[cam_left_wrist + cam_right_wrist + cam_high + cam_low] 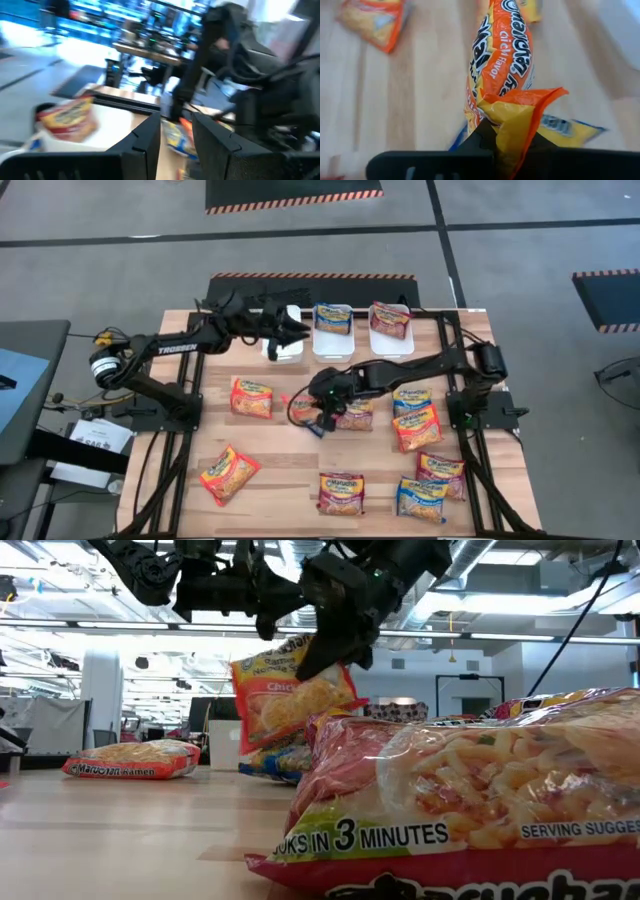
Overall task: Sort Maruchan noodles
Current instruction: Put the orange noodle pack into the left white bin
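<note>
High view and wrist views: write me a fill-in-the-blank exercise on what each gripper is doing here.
1. The right gripper is shut on an ____ noodle packet.
2. That packet hangs ____ the table, not on it.
3. The left gripper hovers over the ____ of three white tubs.

Missing words: orange; above; leftmost

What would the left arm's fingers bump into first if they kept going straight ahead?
Probably the right arm. The view is blurred, so depth is uncertain.

Right gripper (322, 412) fingers clamped mid-table; left gripper (297, 332) parted, raised.
</note>
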Robot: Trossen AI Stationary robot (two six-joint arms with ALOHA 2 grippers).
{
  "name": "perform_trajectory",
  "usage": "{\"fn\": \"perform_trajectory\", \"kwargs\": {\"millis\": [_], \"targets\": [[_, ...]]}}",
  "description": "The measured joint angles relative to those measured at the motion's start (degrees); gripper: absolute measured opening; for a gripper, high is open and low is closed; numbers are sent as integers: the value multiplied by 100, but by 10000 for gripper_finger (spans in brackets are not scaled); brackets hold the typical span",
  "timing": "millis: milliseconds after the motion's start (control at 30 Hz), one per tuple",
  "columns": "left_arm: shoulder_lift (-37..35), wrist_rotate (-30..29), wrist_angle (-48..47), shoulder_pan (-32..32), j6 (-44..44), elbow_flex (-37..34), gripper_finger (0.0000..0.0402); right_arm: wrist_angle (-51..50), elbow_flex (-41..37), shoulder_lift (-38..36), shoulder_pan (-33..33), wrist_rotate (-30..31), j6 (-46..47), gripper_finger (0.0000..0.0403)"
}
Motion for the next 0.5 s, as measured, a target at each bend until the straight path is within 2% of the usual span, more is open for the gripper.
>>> {"fn": "perform_trajectory", "kwargs": {"millis": [100, 167, 367, 500], "targets": [[0, -539, -1, 136, -300, 0, 99, 3, 2, -191, -31, 210, -110, 28], [0, -663, 26, 181, -501, 0, 99, -136, 0, -339, -54, 234, -140, 28], [0, -49, -59, 166, -127, 2, 101, -388, -5, -641, -63, 497, -316, 28], [0, -142, -56, 201, -129, 2, 118, -657, -9, -892, -106, 527, -550, 28]]}}
